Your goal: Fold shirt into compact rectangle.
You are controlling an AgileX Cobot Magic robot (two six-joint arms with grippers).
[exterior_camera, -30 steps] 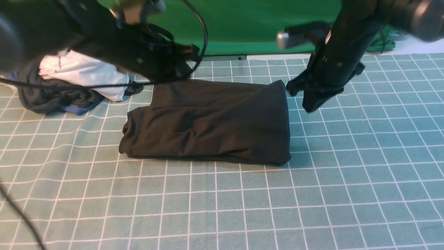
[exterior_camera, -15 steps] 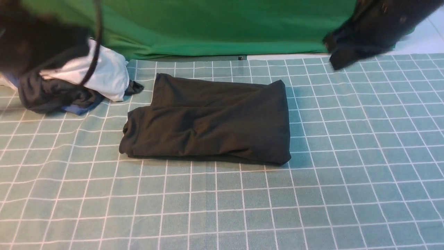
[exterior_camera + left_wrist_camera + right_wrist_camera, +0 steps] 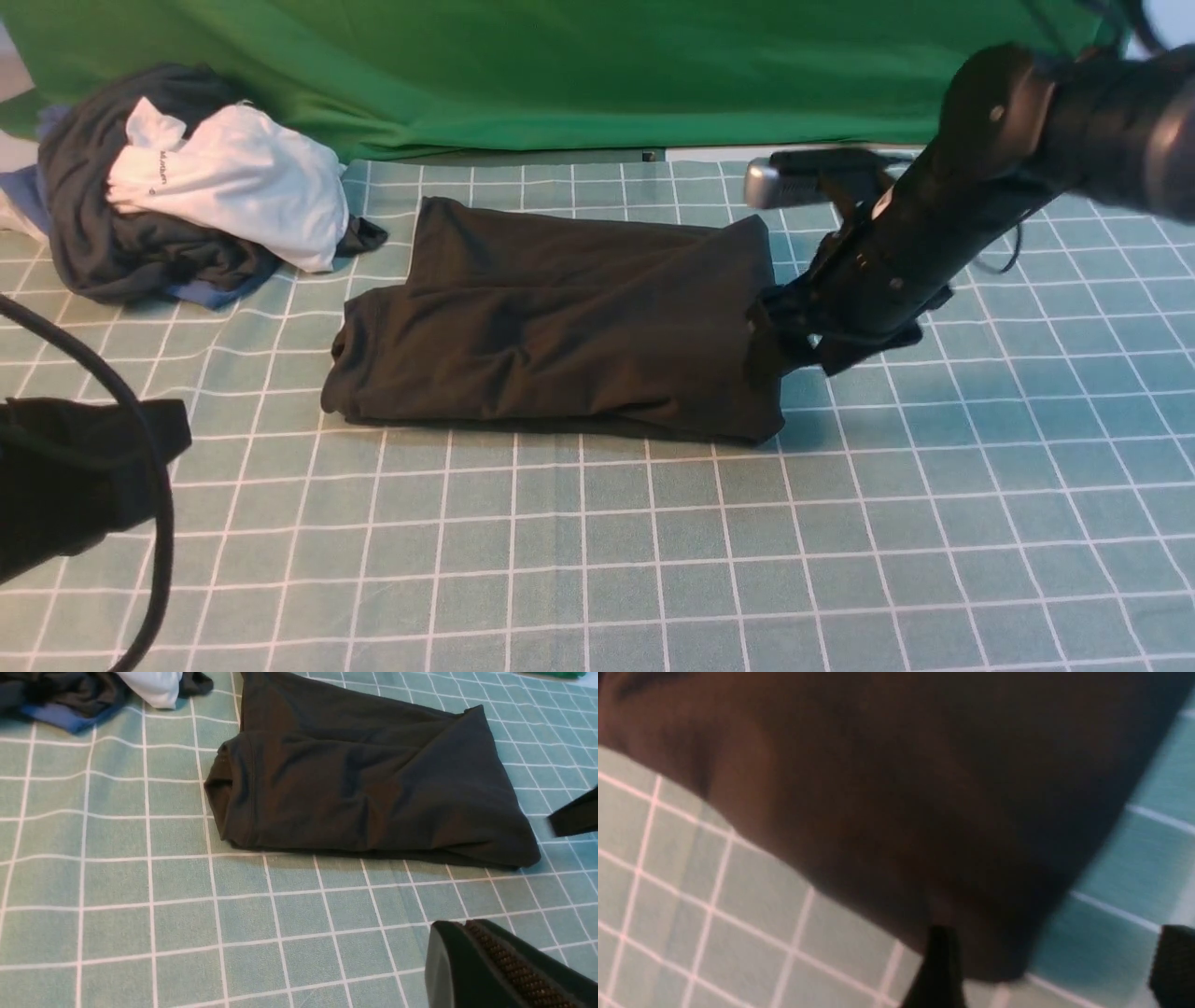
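Note:
The black shirt (image 3: 560,327) lies folded into a rough, creased rectangle in the middle of the teal checked cloth; it also fills the top of the left wrist view (image 3: 364,784). No print or label shows. My right gripper (image 3: 789,350) sits low at the shirt's right edge. In its wrist view that right gripper (image 3: 1057,970) is open, fingers (image 3: 938,966) wide apart, with the shirt's corner (image 3: 896,812) partly between them. My left gripper (image 3: 159,434) hovers at the near left, apart from the shirt. Its toothed jaws are shut together with nothing between them (image 3: 460,926).
A pile of dark grey and blue clothes (image 3: 121,252) topped by a white garment (image 3: 243,196) sits at the back left. A green backdrop (image 3: 560,75) hangs behind. A black cable (image 3: 154,485) loops over the near left of the checked cloth (image 3: 653,560).
My left arm has drawn back from over the shirt's far left corner to the near left. My right arm rose, then came down to the shirt's right edge with jaws open. The shirt lies unchanged.

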